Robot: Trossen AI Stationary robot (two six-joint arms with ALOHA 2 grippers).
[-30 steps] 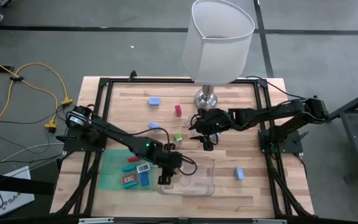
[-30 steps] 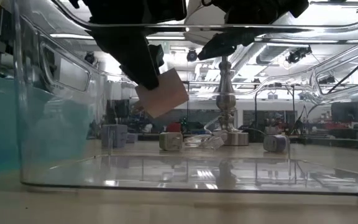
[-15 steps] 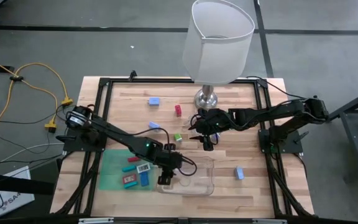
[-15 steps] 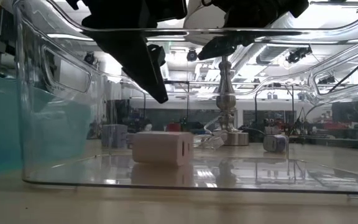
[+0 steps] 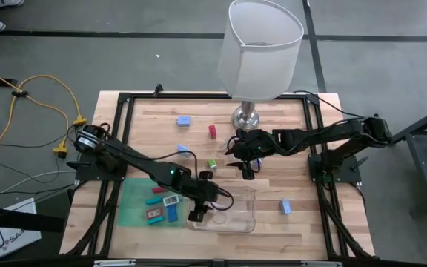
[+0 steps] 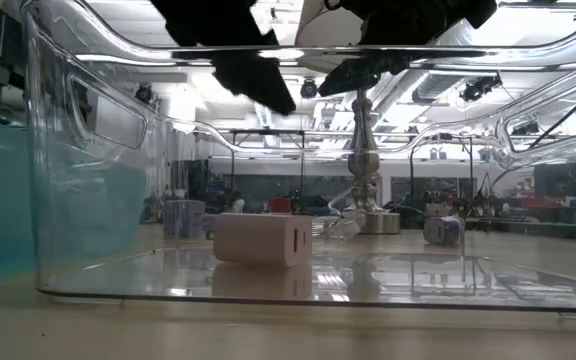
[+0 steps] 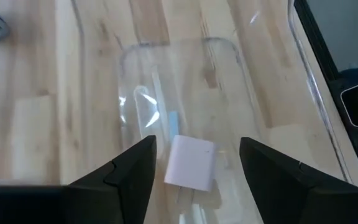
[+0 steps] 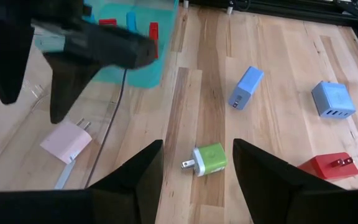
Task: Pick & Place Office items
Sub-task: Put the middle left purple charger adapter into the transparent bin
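A pale pink block (image 7: 191,163) lies flat on the floor of the clear tray (image 5: 236,215), near the tray's left end. It also shows in the low view (image 6: 261,238). My left gripper (image 7: 197,140) hangs open above the block with nothing between its fingers, and shows over the tray's left end in the high view (image 5: 197,212). My right gripper (image 8: 197,144) stands open near the lamp base, above a green block (image 8: 209,158) that lies on the wood. The fingers do not touch the green block.
A white-shaded lamp (image 5: 262,48) stands at the far middle on a silver base (image 5: 246,117). A green mat (image 5: 136,208) left of the tray carries several small pieces. Loose blue (image 5: 184,120) (image 5: 285,206) and red (image 5: 213,131) blocks lie on the wood.
My left gripper has let go of the pale pink block, which it held tilted above the tray floor. The block has fallen and now lies flat in the tray. The gripper has then risen clear of it.
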